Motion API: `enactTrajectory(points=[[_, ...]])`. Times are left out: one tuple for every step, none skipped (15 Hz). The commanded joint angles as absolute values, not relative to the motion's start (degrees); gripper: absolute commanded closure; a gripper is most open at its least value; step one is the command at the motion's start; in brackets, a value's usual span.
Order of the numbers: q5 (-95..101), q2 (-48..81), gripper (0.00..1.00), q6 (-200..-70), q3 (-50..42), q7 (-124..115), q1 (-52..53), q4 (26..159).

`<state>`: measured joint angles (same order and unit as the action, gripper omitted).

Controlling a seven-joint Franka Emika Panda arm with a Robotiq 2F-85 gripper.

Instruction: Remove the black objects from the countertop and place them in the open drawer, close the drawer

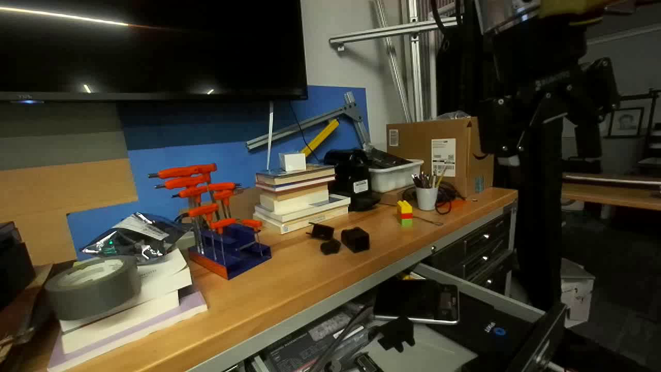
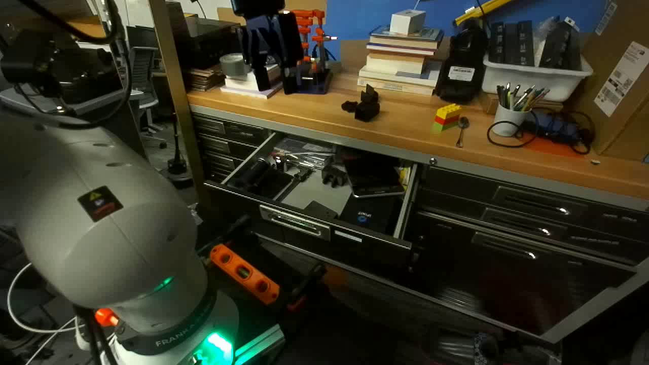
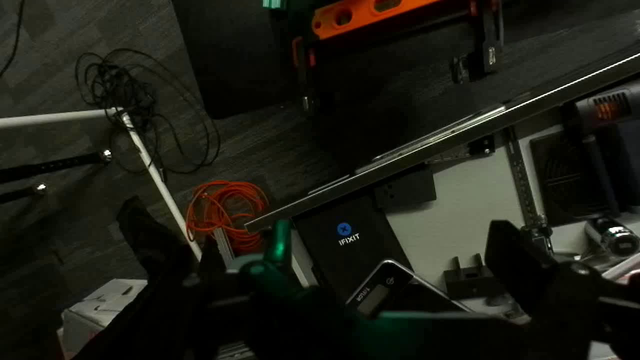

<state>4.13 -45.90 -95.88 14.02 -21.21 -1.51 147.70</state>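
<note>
Black objects lie on the wooden countertop [image 1: 289, 294], which also shows in an exterior view [image 2: 314, 109]. They are an angular piece [image 1: 321, 231], a small roundish lump [image 1: 330, 247] and a boxy lump [image 1: 356, 239]. They sit close together, also in an exterior view [image 2: 367, 110], and are not seen in the wrist view. The dark drawer [image 2: 365, 249] is pulled open below the countertop; its front edge crosses the wrist view [image 3: 450, 134]. My gripper [image 1: 548, 154] is open and empty, raised high and pointing down. It also shows in an exterior view [image 2: 277, 87] and the wrist view [image 3: 320, 225].
The drawer holds a scale [image 2: 375, 177], an IFIXIT box [image 3: 345, 240] and tools. On the countertop stand a hex-key stand [image 1: 232, 253], stacked books [image 1: 297, 201], a toy brick stack [image 1: 405, 214], a spoon [image 2: 461, 131], a pen cup [image 1: 426, 198] and a black case [image 2: 459, 68].
</note>
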Motion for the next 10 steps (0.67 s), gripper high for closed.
enactTrajectory(points=[[4.57, -45.76, 0.0, -95.77, 13.36, -21.68, -0.68, 147.26], [4.57, -45.82, 0.0, -95.76, 13.37, -21.68, -0.68, 146.96], [4.56, -45.97, 0.0, -95.76, 13.38, -21.68, -0.69, 146.79], [4.56, -46.0, 0.0, -95.76, 13.39, -21.67, -0.7, 146.69], [4.56, -46.0, 0.0, -95.76, 13.39, -21.67, -0.7, 146.68], [4.56, -46.01, 0.0, -95.76, 13.39, -21.67, -0.7, 146.67], [4.24, -45.81, 0.0, -96.57, 13.36, -21.64, -0.48, 146.99], [3.82, -45.59, 0.0, -97.76, 13.45, -22.13, -0.39, 147.5], [3.11, -45.02, 0.0, -99.4, 13.44, -22.61, -0.26, 147.95], [2.21, -44.43, 0.0, -101.28, 13.32, -22.76, -0.02, 148.43]])
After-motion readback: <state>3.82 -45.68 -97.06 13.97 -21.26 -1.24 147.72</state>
